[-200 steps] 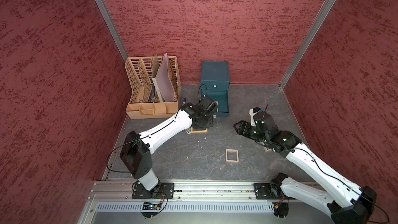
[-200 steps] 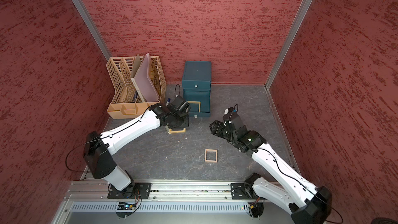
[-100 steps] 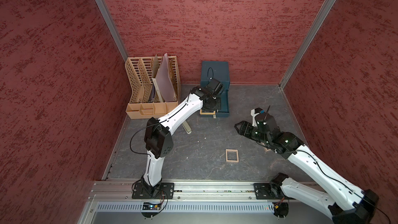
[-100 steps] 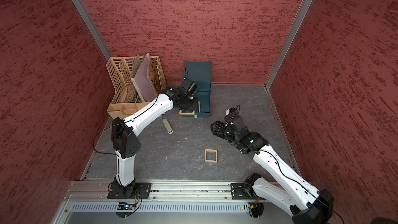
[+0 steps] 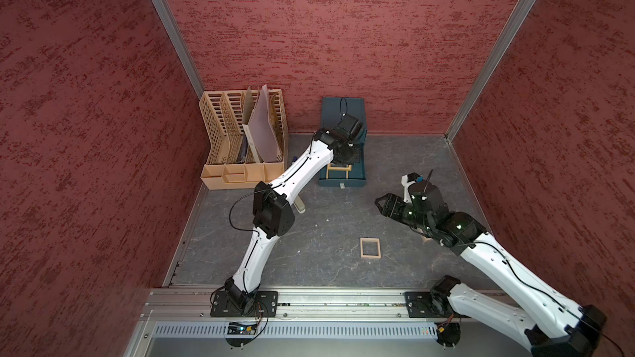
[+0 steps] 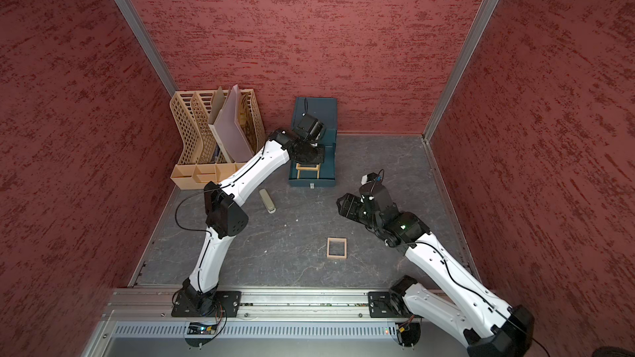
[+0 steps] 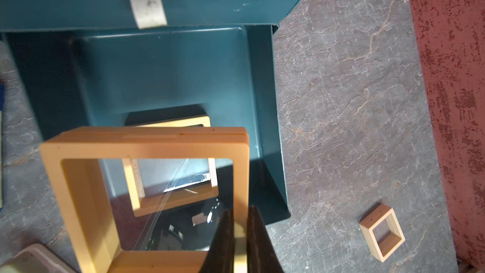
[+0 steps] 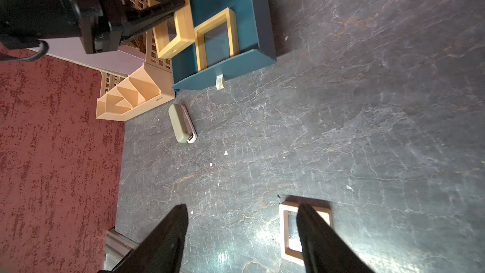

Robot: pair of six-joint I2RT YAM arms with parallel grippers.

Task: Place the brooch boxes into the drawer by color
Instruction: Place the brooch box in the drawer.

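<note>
My left gripper [image 7: 240, 208] is shut on one side of a tan brooch box [image 7: 147, 145] and holds it tilted above the open teal drawer [image 7: 162, 74]. Seen through its clear centre, a second tan box [image 7: 173, 200] lies flat on the drawer floor, also visible in both top views [image 5: 338, 167] [image 6: 307, 167]. Another tan box [image 5: 370, 248] [image 6: 336, 248] [image 8: 284, 229] lies on the grey floor. My right gripper [image 8: 241, 207] [image 5: 383, 204] hangs open above the floor with nothing between its fingers; one finger overlaps that floor box in the right wrist view.
The teal cabinet [image 5: 343, 108] stands against the back wall with its drawer [image 5: 342, 182] pulled forward. A tan file rack [image 5: 240, 139] sits to its left. An oblong beige block [image 6: 267, 200] [image 8: 181, 124] lies on the floor by the left arm. Red walls enclose the floor.
My left arm has carried the tan box from the floor in front of the rack up and back over the open drawer, uncovering the beige block. The right arm has hardly moved.
</note>
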